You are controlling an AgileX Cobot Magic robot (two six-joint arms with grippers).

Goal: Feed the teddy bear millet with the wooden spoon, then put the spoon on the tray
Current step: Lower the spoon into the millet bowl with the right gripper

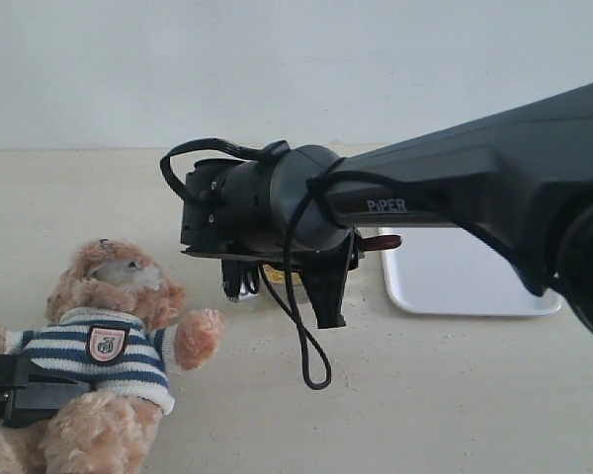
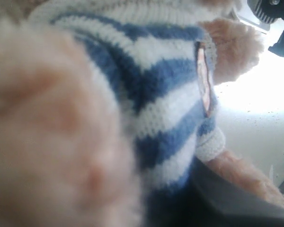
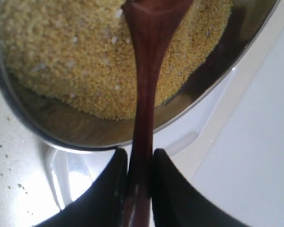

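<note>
The teddy bear [image 1: 109, 341] sits at the lower left in its striped shirt with a crest badge. My left gripper [image 1: 15, 390] is pressed into its side, shut on the bear. The left wrist view shows mostly the shirt [image 2: 156, 94] and blurred fur. My right gripper [image 3: 139, 156] is shut on the slim handle of the wooden spoon [image 3: 149, 71]. The spoon's oval end rests in the millet [image 3: 75, 56], which fills the metal bowl [image 3: 61, 137]. In the exterior view my right gripper [image 1: 328, 286] hangs mid-table and the handle's end [image 1: 381, 242] pokes out. The white tray [image 1: 474, 281] lies just to the right.
My right arm [image 1: 455, 188] reaches from the right across the middle and hides most of the bowl. A black cable loop [image 1: 311, 365] dangles under the wrist. The beige table [image 1: 425, 395] runs to a pale wall behind.
</note>
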